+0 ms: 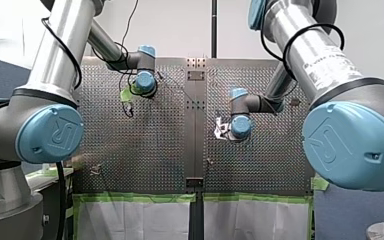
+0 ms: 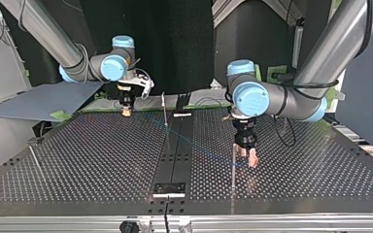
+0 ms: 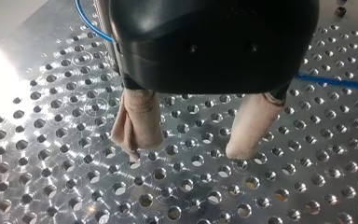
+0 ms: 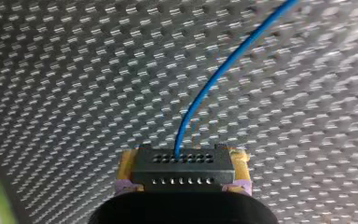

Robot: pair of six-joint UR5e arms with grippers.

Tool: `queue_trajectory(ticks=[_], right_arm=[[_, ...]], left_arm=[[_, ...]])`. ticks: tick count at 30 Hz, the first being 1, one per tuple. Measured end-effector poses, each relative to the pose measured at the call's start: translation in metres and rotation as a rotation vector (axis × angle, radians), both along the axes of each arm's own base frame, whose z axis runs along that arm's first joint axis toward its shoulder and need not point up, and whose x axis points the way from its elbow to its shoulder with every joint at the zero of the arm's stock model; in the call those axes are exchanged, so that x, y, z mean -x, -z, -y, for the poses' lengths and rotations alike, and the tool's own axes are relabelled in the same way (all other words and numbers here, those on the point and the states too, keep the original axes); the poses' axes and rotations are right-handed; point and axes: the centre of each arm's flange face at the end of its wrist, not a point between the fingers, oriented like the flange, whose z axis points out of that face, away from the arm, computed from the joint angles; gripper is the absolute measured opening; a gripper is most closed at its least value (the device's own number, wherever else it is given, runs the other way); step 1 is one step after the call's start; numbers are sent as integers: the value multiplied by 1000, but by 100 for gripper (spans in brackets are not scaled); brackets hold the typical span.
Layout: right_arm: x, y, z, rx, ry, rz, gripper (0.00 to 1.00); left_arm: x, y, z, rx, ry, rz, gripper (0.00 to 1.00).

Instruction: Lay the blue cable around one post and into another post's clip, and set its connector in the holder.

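1. My right gripper [image 2: 126, 110] has its jaws clenched on the black connector [image 4: 182, 168], with yellow pads [image 4: 125, 163] pressed on either flank. That's the one rigid part of the piece, and it's firmly in hand.
2. The blue cable [image 4: 223, 65] leaves the connector's face and arcs away over the perforated table [image 3: 51, 140]. In the top view a faint blue line runs from the connector across the table toward my left gripper.
3. My left gripper [image 3: 185, 151] is well apart from the connector with its jaws released. The beige pads [image 3: 137, 123] hang just above the table with nothing between them. The cable passes behind this gripper, not through the gap.
4. My read on handling: the cable is thin, light and limp with a little spring. It should trail wherever the connector goes but won't keep a bend unless something pins it.
5. Where to hold: keep the connector by its flat sides, as now. For routing, pinch the cable itself farther from the connector, near the thin post [image 2: 233, 167] just beside my left gripper.
6. Pull gently, because the joint where the cable enters the connector looks like the weak spot.
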Motion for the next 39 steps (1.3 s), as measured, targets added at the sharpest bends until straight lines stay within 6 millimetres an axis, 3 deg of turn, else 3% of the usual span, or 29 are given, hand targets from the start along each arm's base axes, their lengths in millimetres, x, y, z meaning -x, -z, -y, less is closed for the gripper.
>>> queue_trajectory(ticks=[15, 31, 39], right_arm=[[32, 115, -34, -103, 46, -74, 6], [98, 222, -80, -219, 162, -133, 6], [107, 250, -64, -196, 183, -103, 9]], left_arm=[[0, 0, 0, -1, -2, 0, 100], [0, 0, 0, -3, -4, 1, 100], [-1, 0, 0, -4, -4, 3, 100]])
